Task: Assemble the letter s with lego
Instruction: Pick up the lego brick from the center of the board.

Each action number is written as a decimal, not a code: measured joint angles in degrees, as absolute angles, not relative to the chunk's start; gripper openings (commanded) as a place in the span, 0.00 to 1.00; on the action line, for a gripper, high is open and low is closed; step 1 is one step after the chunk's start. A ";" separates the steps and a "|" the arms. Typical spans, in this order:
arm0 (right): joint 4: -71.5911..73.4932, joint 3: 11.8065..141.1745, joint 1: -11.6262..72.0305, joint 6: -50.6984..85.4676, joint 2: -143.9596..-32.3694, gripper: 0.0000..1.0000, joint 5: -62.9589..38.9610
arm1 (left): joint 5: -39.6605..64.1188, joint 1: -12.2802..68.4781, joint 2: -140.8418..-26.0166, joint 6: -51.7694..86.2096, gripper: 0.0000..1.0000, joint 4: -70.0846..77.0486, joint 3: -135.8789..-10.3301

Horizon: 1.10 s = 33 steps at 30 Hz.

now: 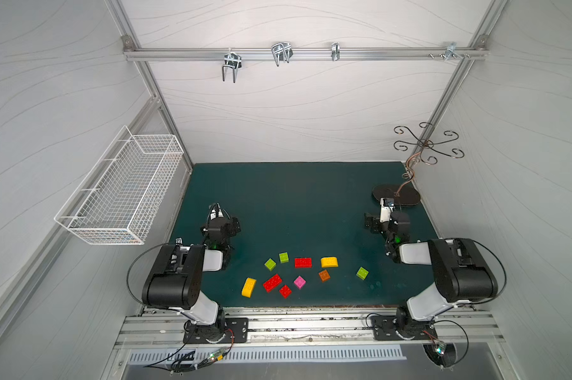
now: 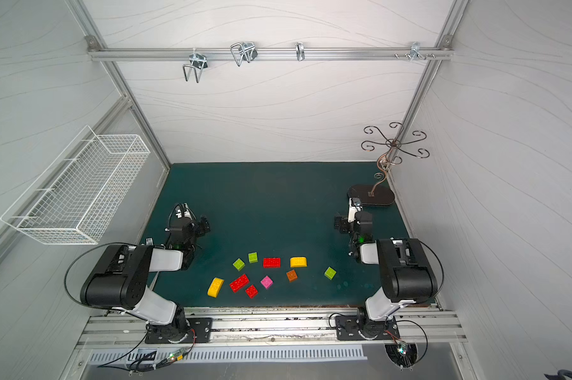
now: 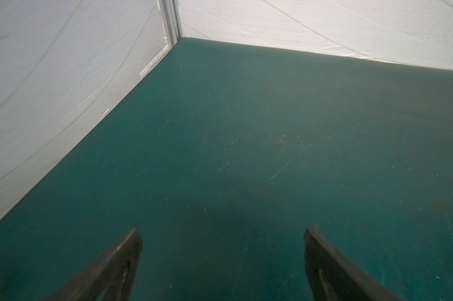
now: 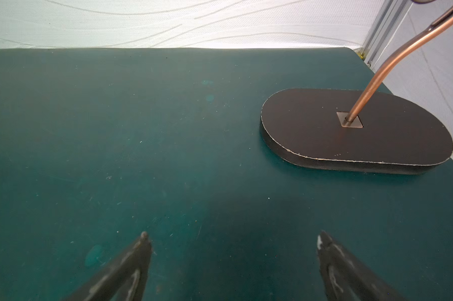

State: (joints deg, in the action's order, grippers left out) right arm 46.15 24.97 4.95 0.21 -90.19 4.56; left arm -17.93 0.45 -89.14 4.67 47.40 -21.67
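Ten lego bricks [image 1: 272, 282] lay near the front edge of the table [image 1: 294, 204], the left gripper [image 3: 222, 230] and right gripper [image 4: 232, 233] spread empty farther back; a clean start probably meant straddling one red oblong [image 1: 303, 262] squarely, clear of neighbours.

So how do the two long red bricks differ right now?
The farther red oblong lies square to the front edge of the table; the nearer red oblong is turned diagonally. The farther one sits in a row between a lime green brick and a yellow brick; the nearer one lies beside the small red square. Both are the same colour and shape, studs up, lying loose.
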 measured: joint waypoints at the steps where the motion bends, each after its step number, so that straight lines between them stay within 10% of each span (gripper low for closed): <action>1: 46.15 24.97 4.95 0.21 -90.19 0.99 4.56 | -17.93 0.45 -89.12 4.67 0.99 47.40 -21.67; 33: 32.40 29.93 6.07 1.08 -86.19 0.99 7.57 | -19.88 1.32 -87.70 4.51 0.97 45.80 -21.71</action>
